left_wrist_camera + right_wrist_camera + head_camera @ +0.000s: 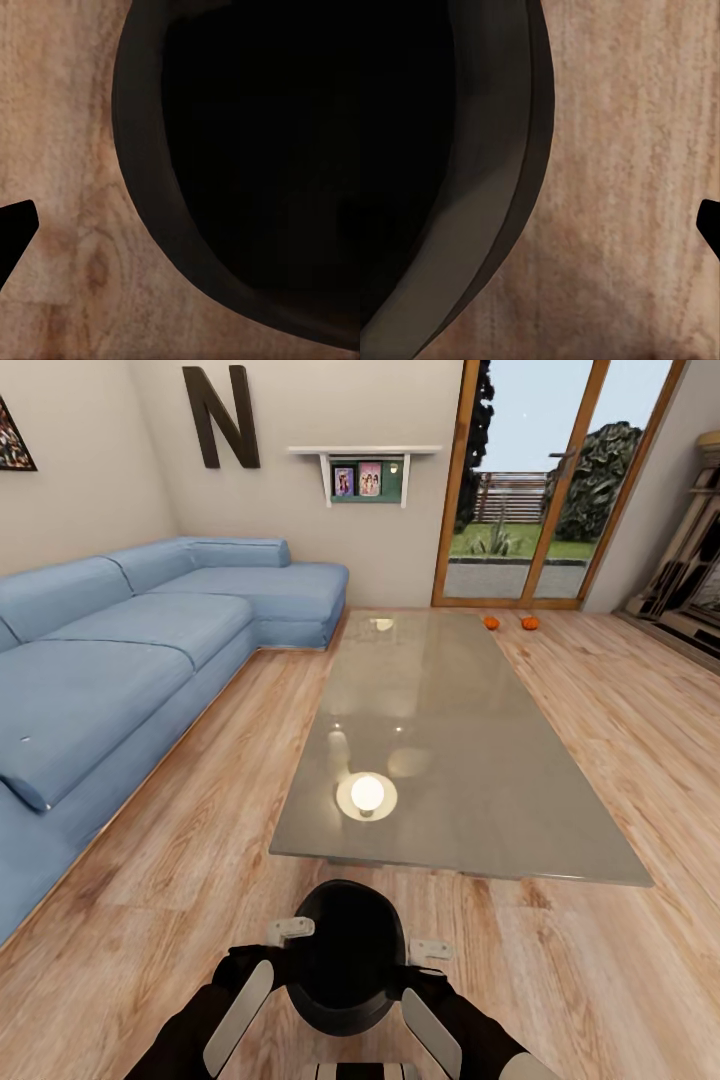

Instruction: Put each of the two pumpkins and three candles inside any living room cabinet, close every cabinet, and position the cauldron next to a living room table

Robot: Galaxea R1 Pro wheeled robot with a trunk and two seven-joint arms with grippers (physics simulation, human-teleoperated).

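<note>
Between our left gripper [292, 930] and right gripper [432, 950], low centre, sits the squat black cauldron [345, 955], just before the table [480, 780]; our grip we cannot tell. Two pumpkins [491, 622] lie upper right.

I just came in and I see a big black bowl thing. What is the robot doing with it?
The robot has a black cauldron between its two arms, with its left claw on one side of the pot and its right claw on the other. The cauldron sits low over the wooden floor, right in front of the near end of the grey coffee table. Two orange pumpkins lie on the floor past the table's far end, near the glass door. A blue sofa runs along the wall.
</note>
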